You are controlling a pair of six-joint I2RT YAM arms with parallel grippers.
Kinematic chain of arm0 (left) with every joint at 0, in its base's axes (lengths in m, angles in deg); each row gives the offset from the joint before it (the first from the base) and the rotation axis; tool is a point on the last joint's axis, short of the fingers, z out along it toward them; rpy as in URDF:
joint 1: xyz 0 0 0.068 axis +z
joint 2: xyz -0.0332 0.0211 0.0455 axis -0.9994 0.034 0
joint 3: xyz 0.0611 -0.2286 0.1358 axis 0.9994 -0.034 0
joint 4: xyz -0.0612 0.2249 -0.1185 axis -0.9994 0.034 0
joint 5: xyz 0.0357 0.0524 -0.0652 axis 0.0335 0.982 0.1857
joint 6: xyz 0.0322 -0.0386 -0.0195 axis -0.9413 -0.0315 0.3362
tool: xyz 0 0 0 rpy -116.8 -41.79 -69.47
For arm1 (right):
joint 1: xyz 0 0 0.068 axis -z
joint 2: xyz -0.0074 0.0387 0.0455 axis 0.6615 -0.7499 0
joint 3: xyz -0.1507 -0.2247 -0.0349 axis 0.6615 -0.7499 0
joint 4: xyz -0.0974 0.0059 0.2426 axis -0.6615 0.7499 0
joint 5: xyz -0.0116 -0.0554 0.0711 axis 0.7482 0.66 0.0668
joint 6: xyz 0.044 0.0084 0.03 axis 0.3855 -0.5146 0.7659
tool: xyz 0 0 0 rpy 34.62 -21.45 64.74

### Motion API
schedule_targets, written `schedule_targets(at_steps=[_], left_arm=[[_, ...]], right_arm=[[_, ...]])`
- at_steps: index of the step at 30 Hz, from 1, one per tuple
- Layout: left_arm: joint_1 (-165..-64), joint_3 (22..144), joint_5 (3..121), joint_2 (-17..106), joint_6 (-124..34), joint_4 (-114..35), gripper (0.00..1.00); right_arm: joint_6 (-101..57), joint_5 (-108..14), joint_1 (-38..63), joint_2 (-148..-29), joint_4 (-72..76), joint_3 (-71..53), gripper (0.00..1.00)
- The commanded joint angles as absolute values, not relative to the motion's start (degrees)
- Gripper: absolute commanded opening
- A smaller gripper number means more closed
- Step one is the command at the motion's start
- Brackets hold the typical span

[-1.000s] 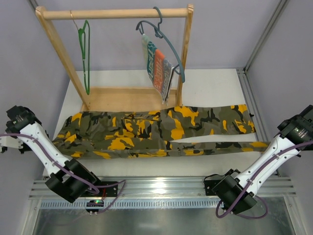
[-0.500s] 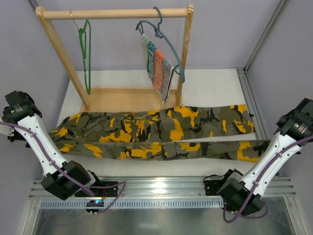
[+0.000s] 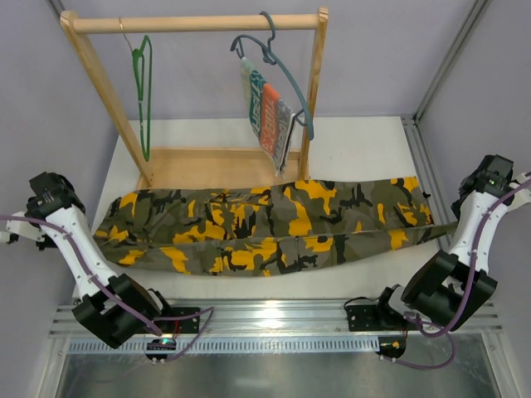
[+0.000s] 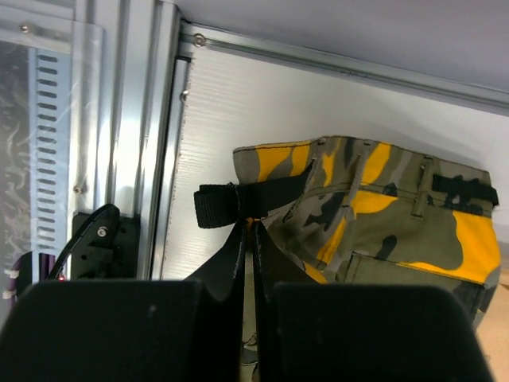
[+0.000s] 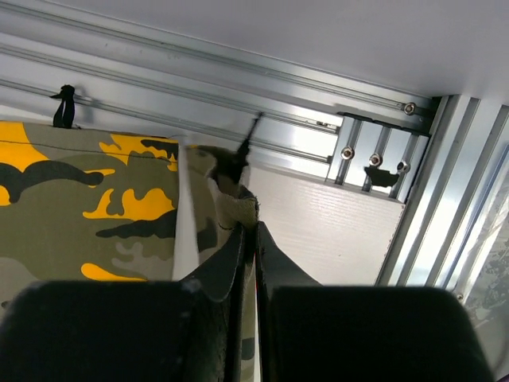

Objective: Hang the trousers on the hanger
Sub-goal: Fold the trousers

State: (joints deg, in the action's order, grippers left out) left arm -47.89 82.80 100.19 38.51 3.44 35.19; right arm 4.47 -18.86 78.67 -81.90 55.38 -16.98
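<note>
Spanning the counter left to right, the trousers are held at both ends: the waistband strap is pinched in the clenched left gripper, a leg hem in the clenched right gripper. The hanger is hung beyond them, far left on the wooden rack, nearer the left arm. A grey-blue hanger bearing a striped cloth is hung further right.

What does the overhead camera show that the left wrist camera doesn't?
Only overhead: the wooden rack's top bar, the green hanger, and a grey-blue hanger carrying a striped cloth, plus the trousers stretched full length. Only left wrist: the left claw shut on the waistband end, by a black strap. Both: the camouflage trousers over the white table.
</note>
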Motion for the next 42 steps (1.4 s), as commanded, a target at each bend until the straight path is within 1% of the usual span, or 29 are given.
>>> schedule_targets(at_steps=[1,3,8,9,13,16,20,24,27,29,31,33,35,39,42], left_arm=[[-47.4,82.9,99.2,36.8,-0.1,25.8,0.0],[-47.4,81.6,97.1,35.5,-2.0,23.8,0.01],[-47.4,77.8,98.8,29.7,4.5,25.5,0.01],[-47.5,78.7,101.3,29.0,6.2,27.7,0.01],[-47.4,83.7,103.6,26.9,6.3,31.5,0.0],[-47.4,89.0,107.5,26.4,5.0,35.2,0.01],[-49.0,88.9,112.3,27.1,4.8,37.4,0.01],[-52.7,88.2,118.3,27.9,4.2,37.8,0.0],[-55.3,89.6,121.7,28.8,4.1,37.6,0.0],[-55.8,90.1,119.5,30.6,3.4,36.6,0.01],[-55.9,87.6,116.2,31.8,0.5,31.0,0.01],[-55.8,85.7,114.6,33.6,0.8,30.6,0.01],[-55.8,85.2,115.7,36.4,1.1,30.4,0.01],[-55.7,86.0,116.1,39.5,1.3,29.1,0.0],[-55.7,87.7,115.3,42.2,2.0,28.8,0.0]], right_arm=[[3.9,-13.7,79.0,-80.6,48.3,-15.5,0.04],[3.8,-12.5,79.0,-79.8,50.4,-13.9,0.04],[3.8,-8.6,79.9,-74.9,55.0,-11.6,0.04],[3.8,-8.4,80.3,-73.4,56.1,-10.3,0.04],[2.2,-11.0,86.8,-69.5,60.6,-6.2,0.04],[2.3,-11.4,87.2,-66.8,63.9,-4.5,0.04],[2.1,-13.1,89.7,-63.9,66.8,-4.3,0.04],[1.5,-5.9,88.0,-63.6,68.7,-3.0,0.04],[1.4,-9.4,87.6,-62.6,66.5,-3.5,0.04],[0.1,-18.6,86.9,-64.1,62.8,-5.3,0.04],[-0.7,-24.0,84.4,-65.4,59.1,-7.5,0.04],[-1.0,-20.4,81.7,-67.2,56.5,-12.8,0.04],[-1.3,-18.0,81.7,-70.6,53.5,-15.8,0.04],[2.8,-20.3,81.1,-76.7,53.3,-15.2,0.04],[5.1,-20.7,78.9,-78.5,49.9,-15.6,0.04]])
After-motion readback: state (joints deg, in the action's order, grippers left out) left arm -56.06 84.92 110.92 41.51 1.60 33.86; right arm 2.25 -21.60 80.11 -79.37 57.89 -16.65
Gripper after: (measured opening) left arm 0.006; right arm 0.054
